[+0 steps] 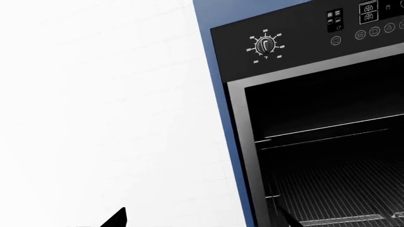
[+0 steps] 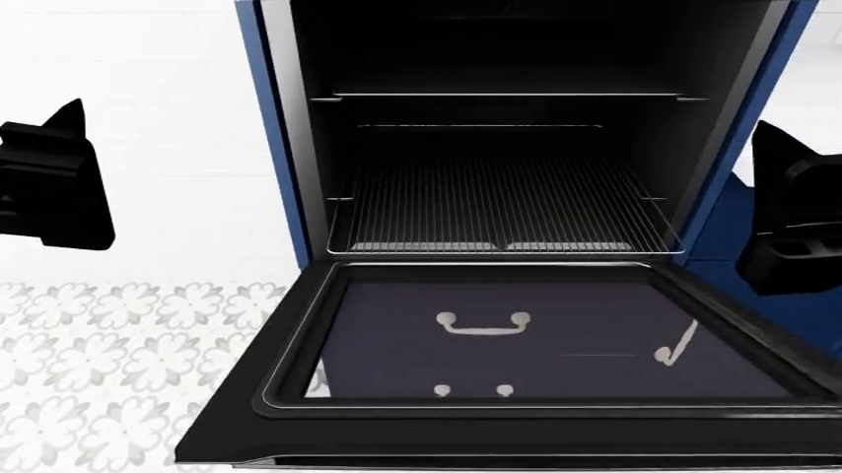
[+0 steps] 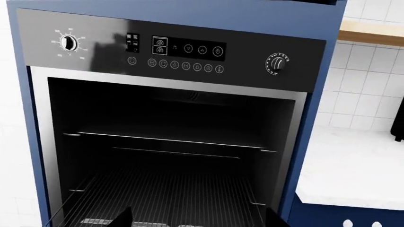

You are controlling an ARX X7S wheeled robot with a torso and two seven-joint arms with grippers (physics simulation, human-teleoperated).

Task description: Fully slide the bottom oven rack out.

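Rack (image 2: 500, 207) stiff, light, likely slides easily; grasp near front edge, centre. Both claws' opening unclear; neither touching it.

White tiled wall (image 3: 372, 90) and a wooden shelf (image 3: 372, 34) flank a white bench (image 3: 353, 170); floral-patterned floor tiles (image 2: 118, 365) lie below.
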